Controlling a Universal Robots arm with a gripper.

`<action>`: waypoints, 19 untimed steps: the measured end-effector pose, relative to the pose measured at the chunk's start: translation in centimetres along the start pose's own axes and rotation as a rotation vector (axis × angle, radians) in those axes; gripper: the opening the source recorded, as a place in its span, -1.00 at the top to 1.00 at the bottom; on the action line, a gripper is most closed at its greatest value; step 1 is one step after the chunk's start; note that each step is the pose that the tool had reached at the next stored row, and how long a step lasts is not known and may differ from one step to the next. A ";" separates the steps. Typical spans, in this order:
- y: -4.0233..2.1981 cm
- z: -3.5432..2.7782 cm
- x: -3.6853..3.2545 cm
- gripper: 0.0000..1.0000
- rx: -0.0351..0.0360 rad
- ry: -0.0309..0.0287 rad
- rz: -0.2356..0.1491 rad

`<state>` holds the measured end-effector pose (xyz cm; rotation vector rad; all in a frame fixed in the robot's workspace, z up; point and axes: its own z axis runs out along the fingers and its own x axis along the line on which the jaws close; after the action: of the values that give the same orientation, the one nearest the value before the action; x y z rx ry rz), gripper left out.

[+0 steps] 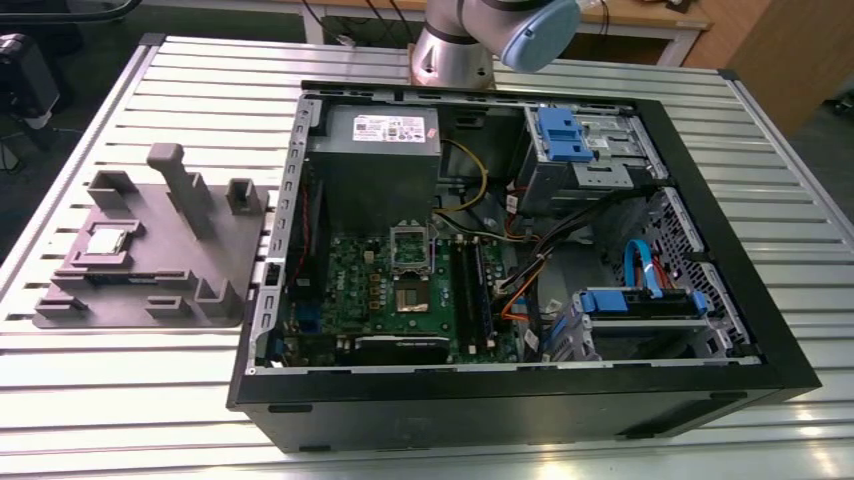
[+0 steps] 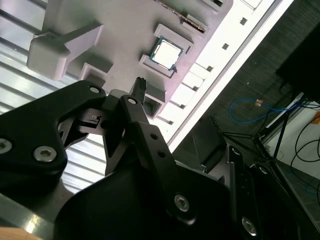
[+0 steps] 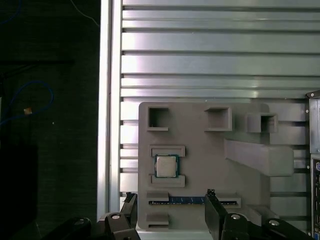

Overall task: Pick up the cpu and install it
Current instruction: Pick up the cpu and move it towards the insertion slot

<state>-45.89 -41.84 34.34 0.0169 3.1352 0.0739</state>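
The cpu [image 3: 166, 166]: lying flat, silver top up, in a small framed recess of the grey plate [image 3: 200, 160] on the slatted table [image 1: 134, 400], at about 9 o'clock from the open computer case [image 1: 534, 410] in the exterior view and well apart from it. Over the plate's edge in the first wrist view, the gripper [image 3: 170, 196], fingers [image 3: 214, 210] spread apart and gripping nothing. Roughly in line between the two fingertips, a long dark memory stick [image 3: 190, 200] in its slot, with the cpu just past it, near the gripper but touched by neither finger.
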 end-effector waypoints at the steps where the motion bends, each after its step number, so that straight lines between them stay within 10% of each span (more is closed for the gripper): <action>1: 0.00 0.02 0.00 -0.29 -0.0001 0.0000 0.000; 19: -0.05 0.92 0.00 -0.29 -0.0026 0.0001 0.000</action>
<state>-45.88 -41.84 33.42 0.0168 3.1352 0.0780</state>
